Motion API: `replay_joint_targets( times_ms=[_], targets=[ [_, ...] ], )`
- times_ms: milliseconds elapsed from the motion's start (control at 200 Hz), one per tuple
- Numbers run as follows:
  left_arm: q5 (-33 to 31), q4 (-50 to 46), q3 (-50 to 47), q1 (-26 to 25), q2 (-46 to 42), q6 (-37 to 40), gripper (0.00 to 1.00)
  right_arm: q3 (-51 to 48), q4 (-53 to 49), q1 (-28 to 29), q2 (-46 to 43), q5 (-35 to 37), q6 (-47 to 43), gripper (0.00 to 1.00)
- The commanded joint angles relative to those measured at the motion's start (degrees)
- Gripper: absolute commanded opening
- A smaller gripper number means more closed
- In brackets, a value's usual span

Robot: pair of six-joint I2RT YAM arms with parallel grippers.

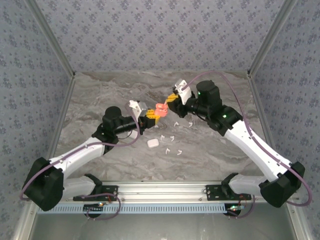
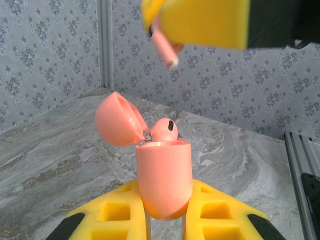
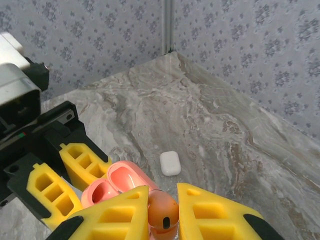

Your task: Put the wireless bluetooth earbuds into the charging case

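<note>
The right claw (image 3: pixel 163 207), pinching an earbud (image 2: pixel 164 46) stem-down, is hovering seemingly just above the open case (image 2: pixel 164 170) gripped in the left claw (image 2: pixel 165 217).

The left arm (image 1: pixel 85 150) rises from its base at the near left with the elbow bent. The left gripper (image 1: pixel 153 117) points inward toward the other arm, its yellow fingers (image 2: pixel 112 215) closed tight on the lower body of a coral charging case (image 2: pixel 164 175), which it holds upright. The right arm (image 1: pixel 250 142) reaches in from the near right with its wrist angled toward its partner, and the right gripper (image 1: pixel 169 103) hangs just beside and above the left one, pinching a coral earbud (image 3: pixel 162 212).
</note>
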Motion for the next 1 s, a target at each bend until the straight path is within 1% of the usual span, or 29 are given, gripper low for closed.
replay_joint_targets(
  times_ms=[0,340,665,994],
  targets=[
    [1.7,2.1,2.9,-0.3,-0.2,-0.8,0.00,2.8,-0.3,0.9,1.2,-1.8,-2.4,0.20],
    [1.6,2.0,2.8,-0.3,-0.4,-0.9,0.00,2.3,-0.5,3.2,3.7,-3.0,-2.6,0.19],
    [1.5,1.9,2.6,-0.3,-0.7,-1.0,0.00,1.6,-1.2,3.7,3.8,-3.8,-2.7,0.20],
    [1.4,2.0,2.5,-0.3,-0.9,-1.1,0.00,0.7,-2.2,3.3,3.4,-7.3,-2.8,0.21]
  ],
)
